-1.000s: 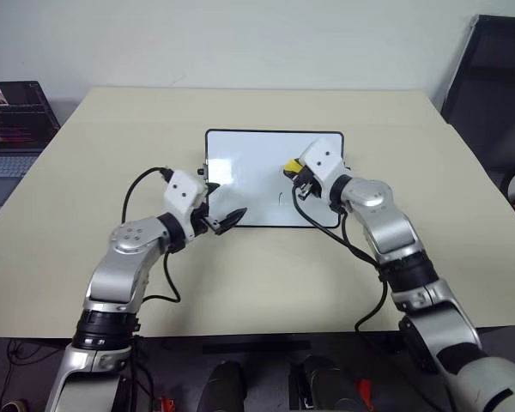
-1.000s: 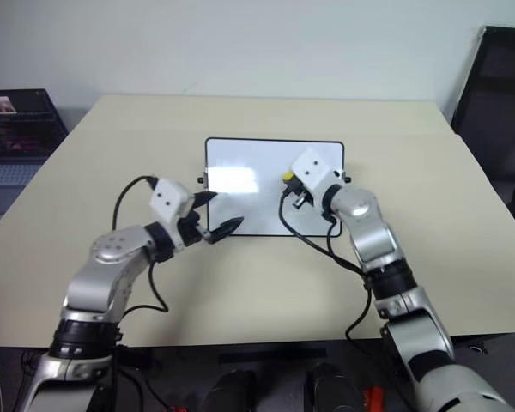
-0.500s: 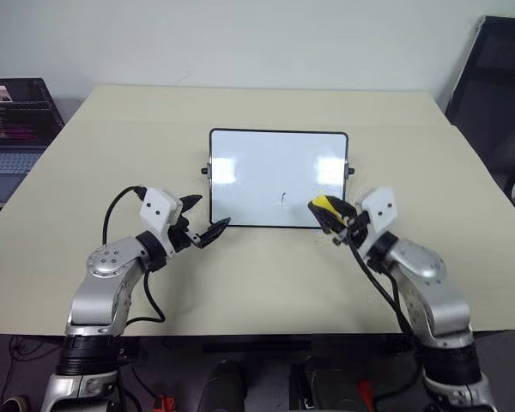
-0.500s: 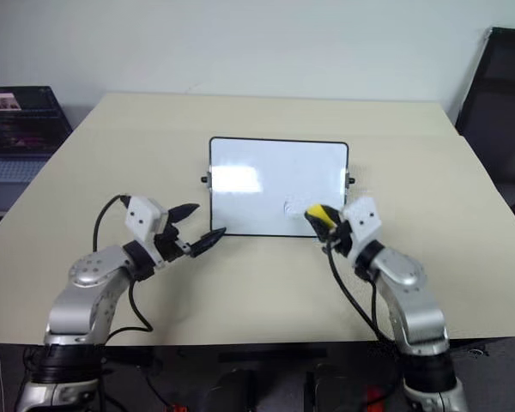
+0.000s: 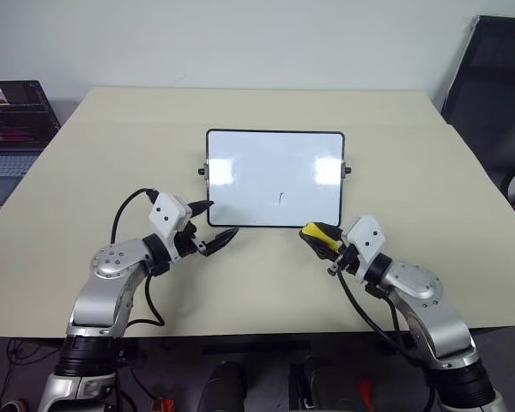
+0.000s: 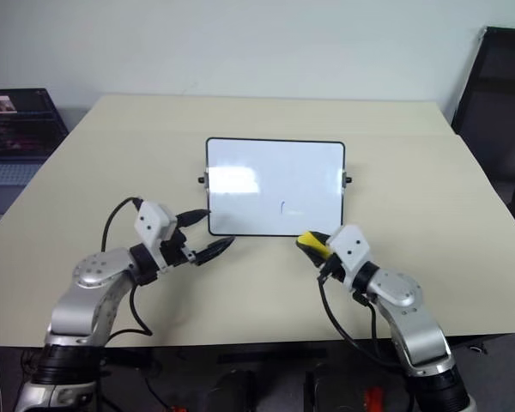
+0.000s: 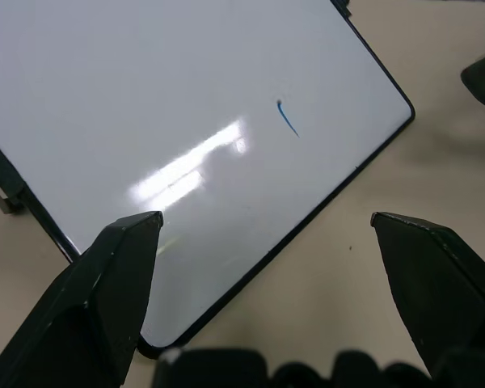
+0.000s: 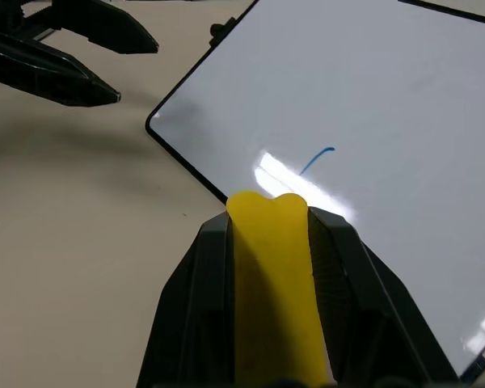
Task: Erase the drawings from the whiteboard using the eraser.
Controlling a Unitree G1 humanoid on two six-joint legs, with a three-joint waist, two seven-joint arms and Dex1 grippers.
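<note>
- Since a second ago: your right gripper (image 5: 319, 239) has pulled back off the whiteboard (image 5: 275, 178) toward you; it now sits just short of the near edge. Left gripper (image 5: 211, 225) barely shifted.
- Whiteboard: propped at an angle on the table (image 5: 112, 146), just ahead of both hands. Looks rigid, light and glossy, so it'll likely slide when wiped; brace its near-left corner with the left gripper.
- Eraser (image 8: 273, 267): clamped between the right jaws, yellow end poking out forward. Probably light and slightly soft; a mid-body grip should hold.
- Left gripper: jaws spread wide, holding nothing.
- Drawings (image 5: 281, 198): one short blue hooked stroke visible, ahead and slightly left of the eraser.
</note>
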